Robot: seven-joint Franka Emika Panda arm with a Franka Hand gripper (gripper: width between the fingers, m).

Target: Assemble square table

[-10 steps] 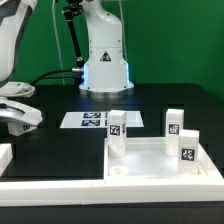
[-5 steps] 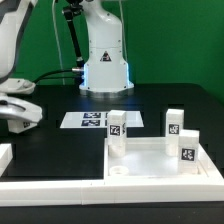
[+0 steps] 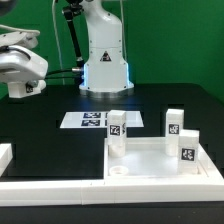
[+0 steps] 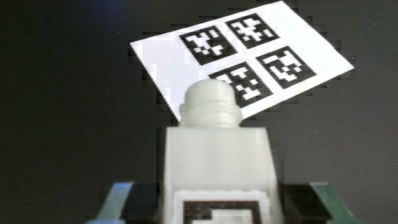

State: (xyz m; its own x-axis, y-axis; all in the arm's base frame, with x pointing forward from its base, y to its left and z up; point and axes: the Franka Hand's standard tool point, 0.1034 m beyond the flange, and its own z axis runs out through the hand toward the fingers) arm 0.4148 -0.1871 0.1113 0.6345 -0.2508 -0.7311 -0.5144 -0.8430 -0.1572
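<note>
The white square table top (image 3: 150, 160) lies at the front right of the exterior view, rim up. Three white tagged leg blocks (image 3: 117, 124) (image 3: 174, 122) (image 3: 187, 147) stand on it. My gripper (image 3: 25, 88) hangs high at the exterior view's left, well above the table. In the wrist view a fourth leg block (image 4: 219, 150) sits between my fingers (image 4: 118, 200), its peg end pointing away and a tag on its near face. My gripper (image 4: 222, 205) is shut on it.
The marker board (image 3: 88, 120) lies flat behind the table top and also shows beyond the held leg in the wrist view (image 4: 240, 55). A long white rail (image 3: 60, 185) runs along the front. The robot base (image 3: 105, 60) stands at the back.
My gripper has risen from just above the table at the exterior view's left to well above it, carrying the leg block. The table top and its three legs have not moved.
</note>
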